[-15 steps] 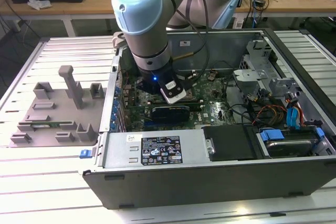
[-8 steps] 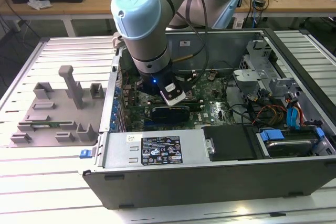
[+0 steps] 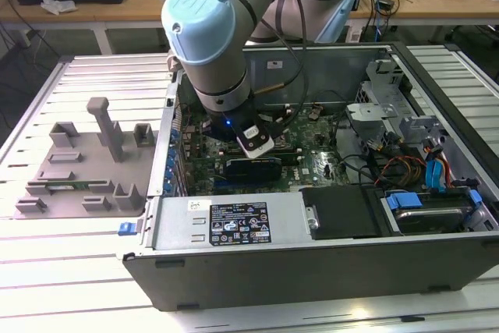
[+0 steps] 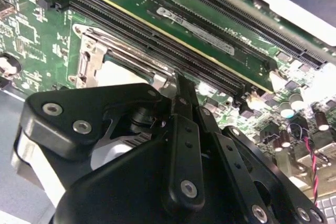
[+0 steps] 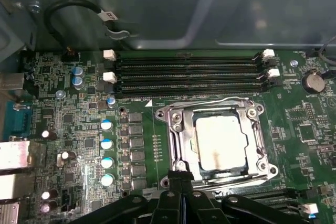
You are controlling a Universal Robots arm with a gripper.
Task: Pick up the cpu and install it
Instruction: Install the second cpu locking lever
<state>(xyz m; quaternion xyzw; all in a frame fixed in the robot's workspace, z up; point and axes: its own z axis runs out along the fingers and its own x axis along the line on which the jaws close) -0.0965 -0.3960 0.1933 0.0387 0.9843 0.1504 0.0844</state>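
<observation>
Now the hand (image 5: 181, 195) hovers low over the motherboard (image 5: 79, 129), fingers pinched together and gripping nothing, while the cpu (image 5: 219, 142) sits square in its socket frame (image 5: 173, 145) just ahead of the fingertips, beside the memory slots (image 5: 189, 74).

- The cpu (image 5: 220, 142), a pale silver square, sits flat inside the shiny metal socket frame (image 5: 178, 129) on the green motherboard (image 5: 63, 129).
- The black gripper (image 5: 181, 182) is just beside the frame's edge.
- 4 long black memory slots (image 5: 189, 74) lie near the frame.
</observation>
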